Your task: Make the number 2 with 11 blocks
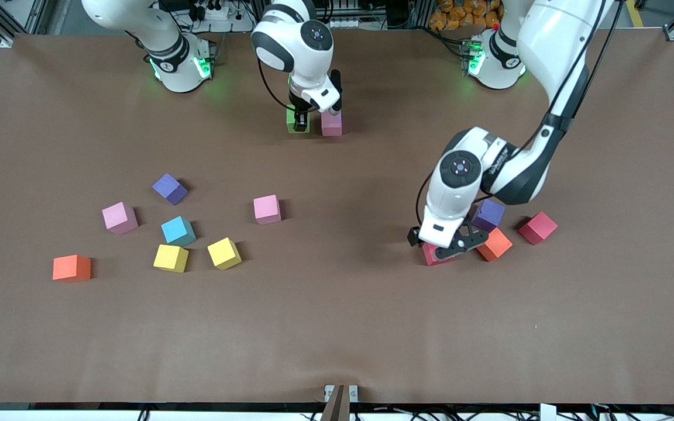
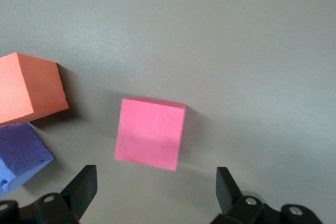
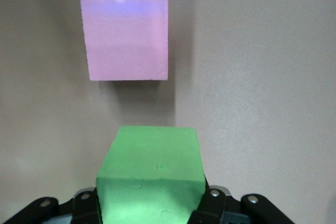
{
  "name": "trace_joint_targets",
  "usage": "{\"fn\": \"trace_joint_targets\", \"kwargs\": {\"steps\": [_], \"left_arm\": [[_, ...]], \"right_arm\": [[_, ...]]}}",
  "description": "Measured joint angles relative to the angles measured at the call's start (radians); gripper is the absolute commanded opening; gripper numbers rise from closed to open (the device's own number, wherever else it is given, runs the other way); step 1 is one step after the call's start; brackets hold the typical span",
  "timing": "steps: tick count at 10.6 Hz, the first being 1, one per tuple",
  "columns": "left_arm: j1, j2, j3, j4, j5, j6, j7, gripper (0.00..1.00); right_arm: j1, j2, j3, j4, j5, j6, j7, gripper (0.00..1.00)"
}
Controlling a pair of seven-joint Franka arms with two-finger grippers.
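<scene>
Front view, lower left of the frame: the loose blocks were matte, foam-like cubes of equal size with slightly soft edges, resting on a flat brown table (image 1: 337, 327). Nearest the camera in this group lay an orange cube (image 1: 71, 268). Above it in the frame sat two yellow cubes (image 1: 171, 258) (image 1: 224, 253), then a cyan cube (image 1: 178, 231), a pale pink cube (image 1: 119, 217), a second pink cube (image 1: 267, 209) and, highest of the group, a purple cube (image 1: 169, 188).

At centre right of the frame, the left gripper (image 1: 443, 252) was open above a crimson-pink cube (image 1: 430, 255). The left wrist view showed its black fingers (image 2: 84, 184) spread wide, one on each side of that cube (image 2: 150, 132) and apart from it. Just beside the gripper lay a second orange cube (image 1: 495, 244), a second purple cube (image 1: 488, 214) and a crimson cube (image 1: 538, 227).

At upper centre of the frame, the right gripper (image 1: 300, 124) pinched a green cube (image 1: 297, 124) above the table. Close beside it stood a third pink cube (image 1: 331, 123); the right wrist view showed a narrow gap between the green cube (image 3: 152, 177) and this pink one (image 3: 126, 38). This pink cube was the only placed part of the number 2.
</scene>
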Motion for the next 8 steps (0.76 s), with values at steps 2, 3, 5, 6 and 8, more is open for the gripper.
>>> {"fn": "trace_joint_targets", "kwargs": {"steps": [2, 3, 5, 6, 8], "left_arm": [[0.009, 0.043, 0.012, 0.037, 0.000, 0.000, -0.002, 1.00], [0.015, 0.059, 0.012, 0.051, 0.000, 0.000, -0.001, 1.00], [0.016, 0.085, 0.014, 0.061, 0.000, 0.000, -0.001, 1.00], [0.017, 0.095, 0.014, 0.062, 0.000, 0.000, -0.001, 1.00], [0.017, 0.112, 0.014, 0.065, 0.000, 0.000, -0.001, 1.00]], "right_arm": [[0.001, 0.033, 0.000, 0.007, 0.000, 0.029, 0.001, 0.00], [0.003, 0.046, 0.001, 0.008, 0.000, 0.043, 0.005, 0.00], [0.024, 0.070, 0.001, 0.012, 0.000, 0.063, 0.021, 0.00], [0.035, 0.081, 0.001, 0.016, 0.000, 0.070, 0.029, 0.00], [0.039, 0.102, 0.001, 0.029, 0.000, 0.081, 0.031, 0.00]]}}
